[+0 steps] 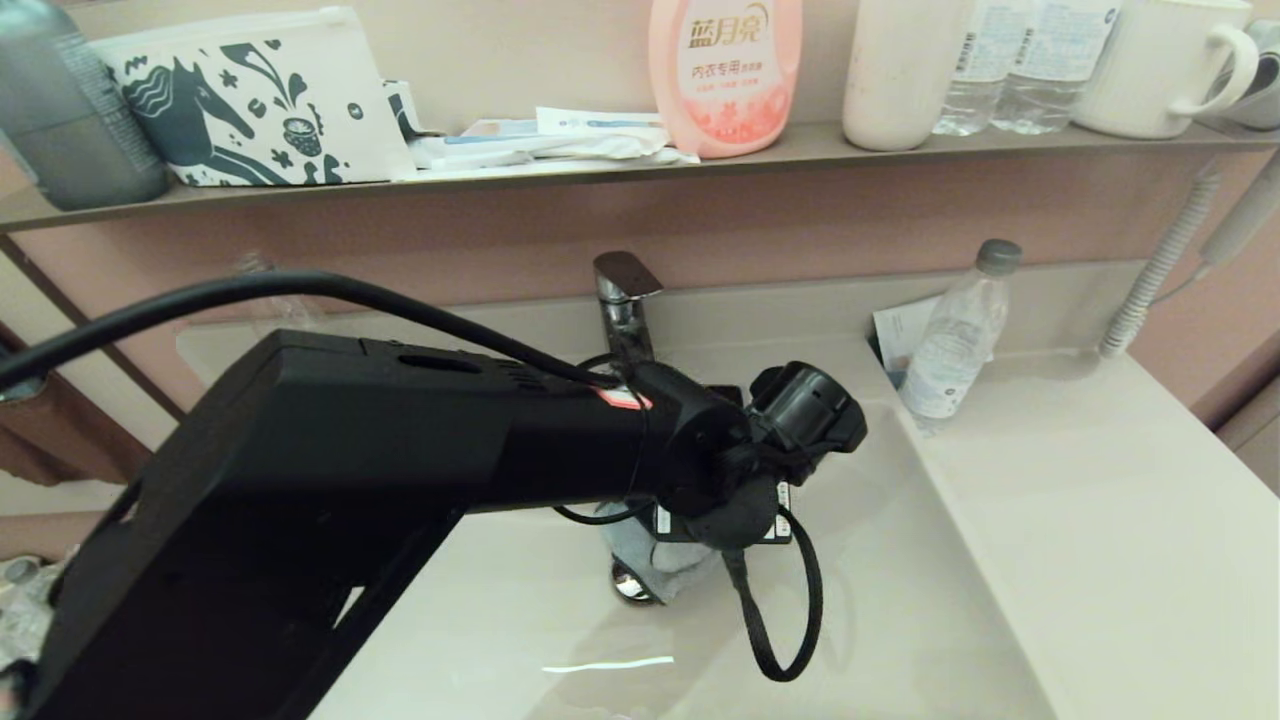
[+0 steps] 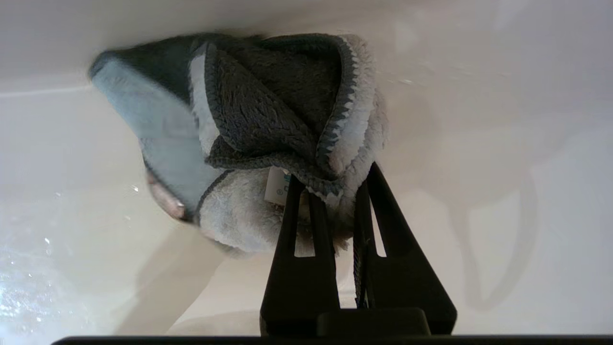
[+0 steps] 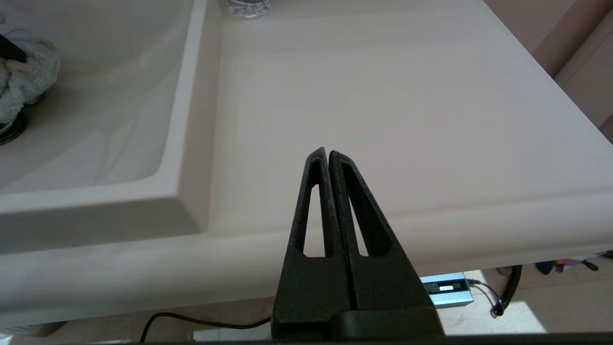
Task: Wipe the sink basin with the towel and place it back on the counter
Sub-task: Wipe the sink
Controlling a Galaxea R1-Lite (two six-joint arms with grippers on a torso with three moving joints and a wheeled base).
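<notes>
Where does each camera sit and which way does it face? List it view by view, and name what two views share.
Head view: on the robot's head, looking forward and down at the sink basin; the left arm fills its left side.
Left wrist view: behind the left gripper, facing the basin floor; its fingers pinch the towel.
Right wrist view: behind the right gripper, shut and empty, at the front edge of the counter.
Shared: head and right wrist views both show the towel at the drain plug and the water bottle.
</notes>
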